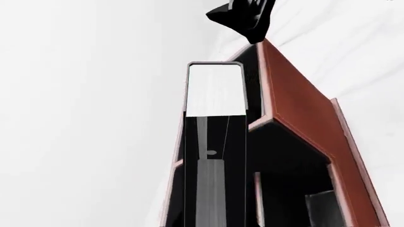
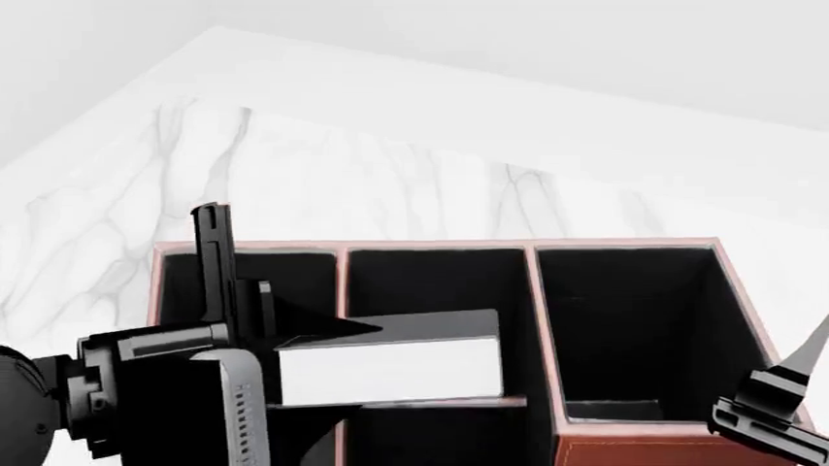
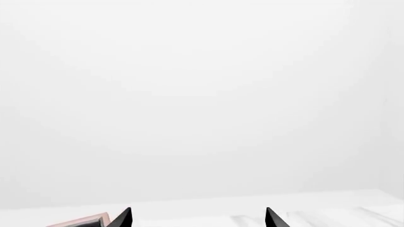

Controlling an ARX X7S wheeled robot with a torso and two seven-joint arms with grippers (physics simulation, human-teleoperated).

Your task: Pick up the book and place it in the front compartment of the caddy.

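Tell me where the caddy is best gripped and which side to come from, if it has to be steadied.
Grip the caddy on its right outer wall, coming from above with the right gripper: that rim is thin, upright and bare, and this gripper is open and close by. The left gripper is holding the book over the middle column.
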